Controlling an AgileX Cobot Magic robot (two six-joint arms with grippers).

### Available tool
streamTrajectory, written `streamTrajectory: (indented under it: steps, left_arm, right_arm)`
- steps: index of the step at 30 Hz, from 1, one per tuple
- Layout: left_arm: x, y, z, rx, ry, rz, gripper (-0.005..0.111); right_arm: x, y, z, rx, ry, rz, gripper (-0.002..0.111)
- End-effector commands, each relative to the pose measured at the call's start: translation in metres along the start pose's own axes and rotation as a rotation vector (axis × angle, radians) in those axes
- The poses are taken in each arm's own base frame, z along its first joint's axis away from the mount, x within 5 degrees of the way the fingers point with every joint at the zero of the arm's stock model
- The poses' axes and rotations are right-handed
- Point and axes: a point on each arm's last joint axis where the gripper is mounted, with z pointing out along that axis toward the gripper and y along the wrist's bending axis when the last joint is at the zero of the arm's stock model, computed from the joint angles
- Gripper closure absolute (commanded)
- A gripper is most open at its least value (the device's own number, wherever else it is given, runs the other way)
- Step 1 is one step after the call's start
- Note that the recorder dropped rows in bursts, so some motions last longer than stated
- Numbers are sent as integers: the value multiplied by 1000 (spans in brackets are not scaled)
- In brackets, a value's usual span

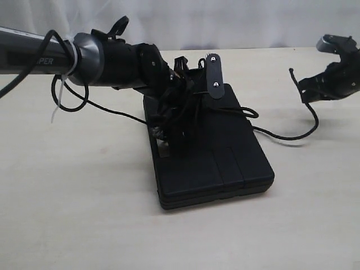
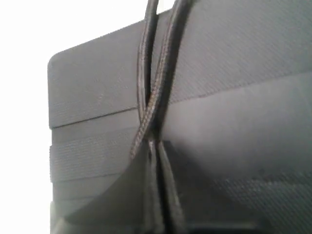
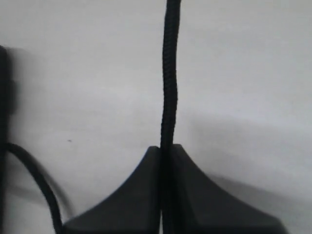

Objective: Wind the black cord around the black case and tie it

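The table (image 1: 84, 214) is pale and smooth. A flat black case (image 1: 214, 163) lies right on it. A thin black cord (image 1: 281, 136) comes off the case and rests on the table on both sides of the case.

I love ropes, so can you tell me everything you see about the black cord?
The black cord is a long, thin, braided rope. It runs across the top of the black case and sags onto the table beside it. The left gripper is shut on two strands that cross over the case. The right gripper is shut on one strand near its end, lifted above the table.
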Motion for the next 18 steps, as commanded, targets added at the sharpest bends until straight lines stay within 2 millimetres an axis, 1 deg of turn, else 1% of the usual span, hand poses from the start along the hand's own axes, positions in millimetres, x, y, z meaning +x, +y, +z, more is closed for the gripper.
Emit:
streamTrajectory:
  steps: [1, 2, 3, 4, 5, 6, 8, 10, 11, 12, 13, 15, 18]
  left_arm:
    - [-10, 14, -15, -92, -87, -217, 107]
    - [-8, 21, -18, -110, -120, -337, 107]
    - [-7, 23, -19, -110, -132, -389, 107]
    - [-2, 28, -21, -104, -144, -461, 107]
    - [1, 29, -22, -93, -143, -475, 107]
    - [4, 27, -23, -41, -138, -411, 107]
    - [7, 18, -23, 77, -120, -229, 106]
    - [8, 15, -24, 106, -116, -163, 95]
    - [9, 15, -24, 101, -107, -114, 81]
    - [11, 16, -22, 86, -93, -94, 71]
    - [15, 17, -18, 68, -69, -63, 60]
    - [21, 15, -10, 60, -36, -21, 54]
    - [21, 15, -10, 62, -32, -9, 54]
  right_arm:
    - [-10, 40, -25, -28, -18, -138, 104]
    - [-4, 50, -28, -11, -9, -189, 104]
    - [0, 55, -28, -10, -7, -210, 104]
    - [8, 64, -29, 2, -9, -267, 104]
    - [11, 67, -29, 4, -8, -290, 104]
    - [16, 74, -31, 15, -14, -321, 104]
    - [16, 78, -40, 11, -22, -320, 104]
    - [15, 82, -49, 4, -30, -329, 104]
    - [15, 84, -53, -4, -28, -333, 104]
    - [16, 84, -53, -9, -25, -334, 104]
    - [16, 85, -54, -11, -23, -334, 104]
    - [17, 85, -53, -19, -19, -326, 104]
    - [16, 85, -53, -20, -19, -325, 104]
